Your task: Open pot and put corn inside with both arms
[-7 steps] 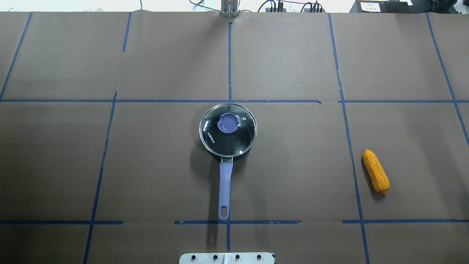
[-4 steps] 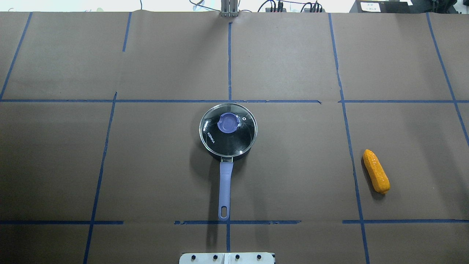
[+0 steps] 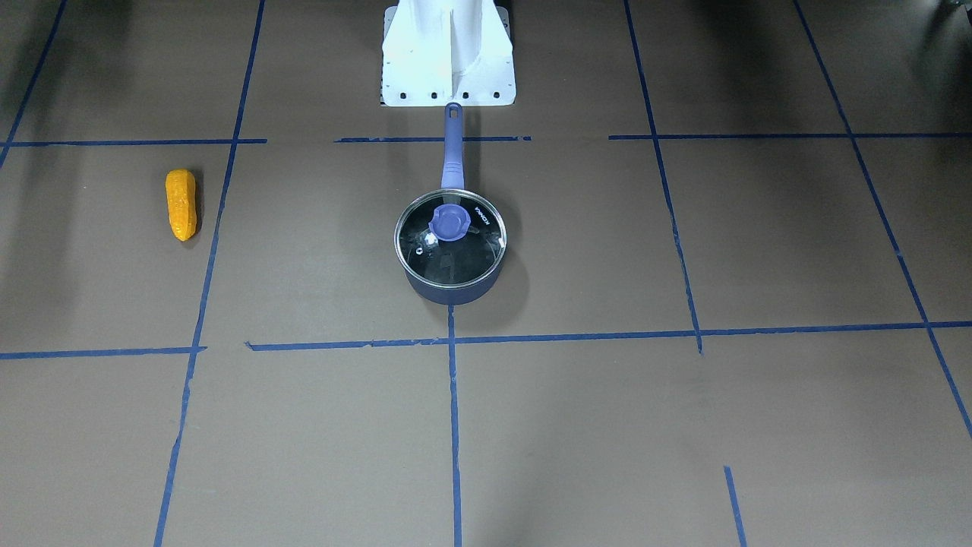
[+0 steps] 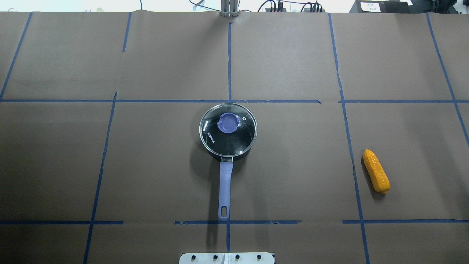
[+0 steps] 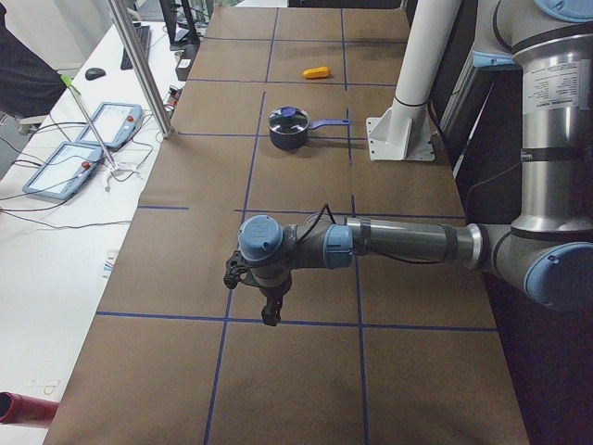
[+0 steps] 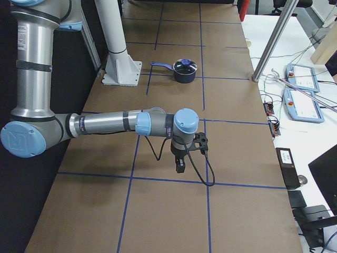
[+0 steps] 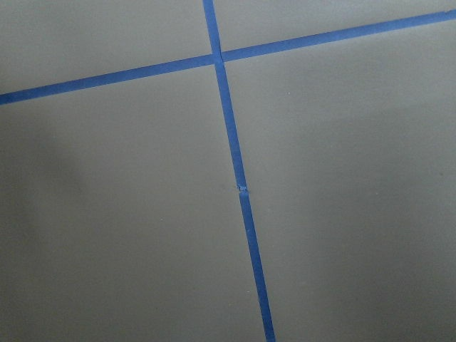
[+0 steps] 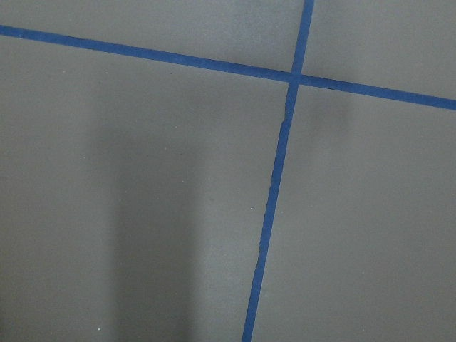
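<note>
Overhead exterior view, starting at the robot's edge of the table (image 4: 293, 165): you see the white base stand (image 4: 227, 258) at the middle of that edge; just beyond it the long blue handle (image 4: 225, 190) points straight back toward the stand, its eyelet end touching a blue tape line (image 4: 256, 222); the pot (image 4: 228, 132) sits at the centre of the tabletop, midway between the left and right ends; its glass lid (image 4: 238, 141) is on and seated level, with the blue knob (image 4: 228, 122) on top. The corn (image 4: 376, 171) lies flat toward the table's right end, well apart from the pot and about level with the handle; it lies slantwise, its narrower tip toward the far edge, just right of another tape line.

In the exterior left view you have the left arm (image 5: 398, 243) nearest, stretched low across the left end of the table; the left gripper (image 5: 270, 317) hangs pointing down above the brown paper (image 5: 296, 380), near a tape crossing; you cannot tell whether its jaws are parted or closed; pot and corn lie far beyond it. In the exterior right view the right arm (image 6: 105, 124) reaches likewise over the right end; the right gripper (image 6: 180, 168) points down over the paper, and there too you cannot tell how the jaws stand. Both wrist views show you only paper and crossed tape.
</note>
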Controlling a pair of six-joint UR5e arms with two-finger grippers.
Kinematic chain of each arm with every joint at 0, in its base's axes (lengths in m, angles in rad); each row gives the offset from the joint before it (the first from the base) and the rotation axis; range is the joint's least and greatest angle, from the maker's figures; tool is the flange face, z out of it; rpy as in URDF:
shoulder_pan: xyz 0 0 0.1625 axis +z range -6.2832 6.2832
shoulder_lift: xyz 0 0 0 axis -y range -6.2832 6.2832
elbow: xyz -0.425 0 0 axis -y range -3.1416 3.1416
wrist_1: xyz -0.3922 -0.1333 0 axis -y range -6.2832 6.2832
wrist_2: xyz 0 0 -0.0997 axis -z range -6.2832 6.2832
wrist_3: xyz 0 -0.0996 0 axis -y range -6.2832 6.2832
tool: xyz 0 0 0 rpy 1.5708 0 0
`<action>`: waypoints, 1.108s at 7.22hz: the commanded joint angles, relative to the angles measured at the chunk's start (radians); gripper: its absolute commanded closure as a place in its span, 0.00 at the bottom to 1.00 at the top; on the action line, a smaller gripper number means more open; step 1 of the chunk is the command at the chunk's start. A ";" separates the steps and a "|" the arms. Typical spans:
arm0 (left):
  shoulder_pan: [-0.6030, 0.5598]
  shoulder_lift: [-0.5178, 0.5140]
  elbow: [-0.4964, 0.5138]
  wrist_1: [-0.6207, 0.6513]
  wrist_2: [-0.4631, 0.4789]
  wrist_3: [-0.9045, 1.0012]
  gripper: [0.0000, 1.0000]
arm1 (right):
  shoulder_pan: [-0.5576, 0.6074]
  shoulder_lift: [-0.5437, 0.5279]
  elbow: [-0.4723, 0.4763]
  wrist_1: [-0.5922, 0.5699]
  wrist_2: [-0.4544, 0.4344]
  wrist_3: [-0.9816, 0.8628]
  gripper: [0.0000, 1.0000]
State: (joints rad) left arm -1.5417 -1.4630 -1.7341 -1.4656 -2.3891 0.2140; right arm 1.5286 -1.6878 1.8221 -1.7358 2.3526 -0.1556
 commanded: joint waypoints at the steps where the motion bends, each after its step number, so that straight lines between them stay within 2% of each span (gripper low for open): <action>1: 0.002 0.000 -0.007 -0.004 -0.004 -0.004 0.00 | 0.001 -0.001 0.009 -0.001 0.002 -0.001 0.00; 3: 0.040 -0.005 -0.037 -0.004 -0.005 -0.004 0.00 | -0.001 -0.010 0.016 0.001 0.007 0.001 0.00; 4: 0.070 -0.008 -0.077 -0.005 -0.048 -0.065 0.00 | -0.001 -0.024 0.040 0.001 0.013 0.001 0.00; 6: 0.222 -0.039 -0.215 -0.066 -0.065 -0.445 0.00 | -0.002 -0.033 0.051 0.005 0.020 0.001 0.00; 8: 0.415 -0.240 -0.284 -0.087 -0.015 -0.847 0.00 | -0.004 -0.033 0.049 0.005 0.031 0.001 0.00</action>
State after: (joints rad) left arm -1.2397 -1.5895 -1.9794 -1.5415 -2.4343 -0.3881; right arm 1.5255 -1.7204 1.8717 -1.7309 2.3789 -0.1549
